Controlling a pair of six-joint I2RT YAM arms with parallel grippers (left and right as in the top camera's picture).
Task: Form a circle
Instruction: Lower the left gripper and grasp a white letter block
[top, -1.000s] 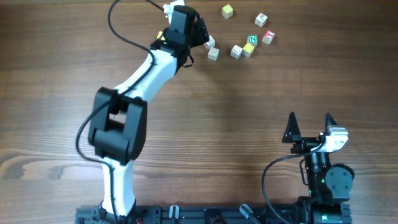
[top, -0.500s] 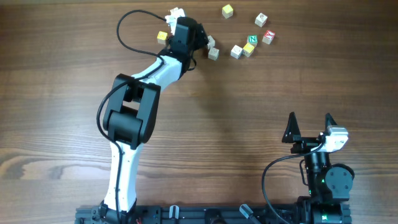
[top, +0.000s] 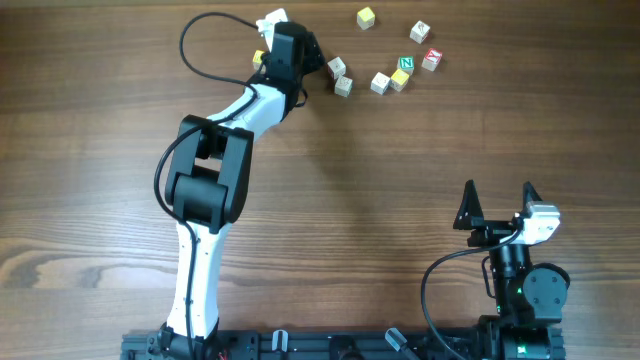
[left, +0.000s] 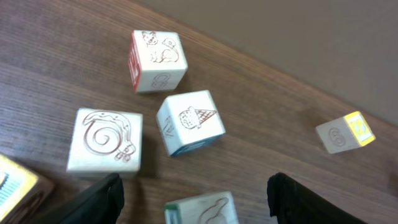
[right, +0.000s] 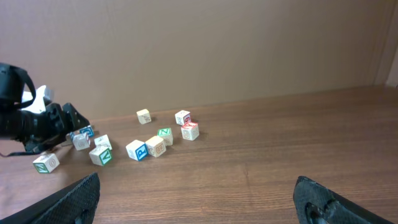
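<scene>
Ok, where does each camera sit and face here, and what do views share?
Overhead: above the table, looking straight down; both arms, left gripper at the far cubes, right gripper by the near edge.
Left wrist: on the left arm, looking steeply down at the ice-cream cube and neighbours; own fingertips at bottom edge.
Right wrist: low, near side, facing across the table to the wall; own fingertips in bottom corners.
Shared: overhead and right wrist both show the green N cube and the left gripper.

A brown wooden table (top: 400, 200) carries small letter cubes (top: 380, 83) scattered near its far edge, among them a green cube (top: 404, 64) and a red cube (top: 431, 59).
</scene>
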